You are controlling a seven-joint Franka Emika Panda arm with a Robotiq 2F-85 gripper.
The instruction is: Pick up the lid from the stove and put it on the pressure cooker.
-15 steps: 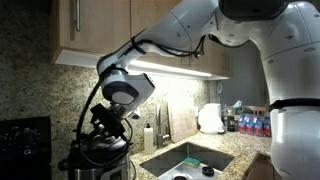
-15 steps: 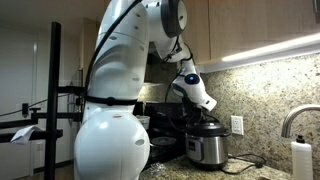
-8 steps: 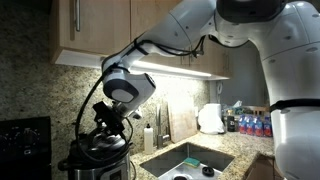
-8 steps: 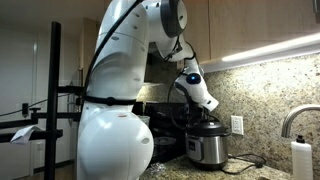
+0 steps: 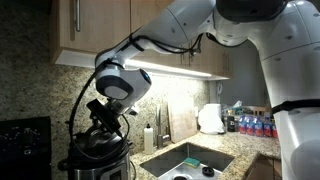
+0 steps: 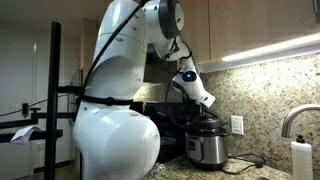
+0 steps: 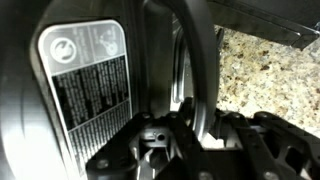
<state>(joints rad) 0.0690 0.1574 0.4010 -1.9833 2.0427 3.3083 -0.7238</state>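
The black domed lid (image 5: pixel 97 146) sits on top of the steel pressure cooker (image 5: pixel 95 167), which also shows in the other exterior view (image 6: pixel 207 150). My gripper (image 5: pixel 105 120) points down from above and is shut on the lid's raised handle. In the wrist view the lid (image 7: pixel 85 90) fills much of the frame with a white label on it, and its curved handle (image 7: pixel 195 55) runs between my fingers; the gripper (image 7: pixel 193 125) clamps it from both sides. The stove (image 5: pixel 22 138) shows as a black panel to the left of the cooker.
A granite counter and backsplash (image 5: pixel 40 90) surround the cooker. A sink (image 5: pixel 190 160) with a soap bottle (image 5: pixel 149 137) lies beside it, and bottles (image 5: pixel 250 125) stand further along. Wooden cabinets (image 5: pixel 100 25) hang overhead. The white robot body (image 6: pixel 115 130) fills much of one exterior view.
My wrist has risen slightly. The lid stays in my grip on top of the cooker.
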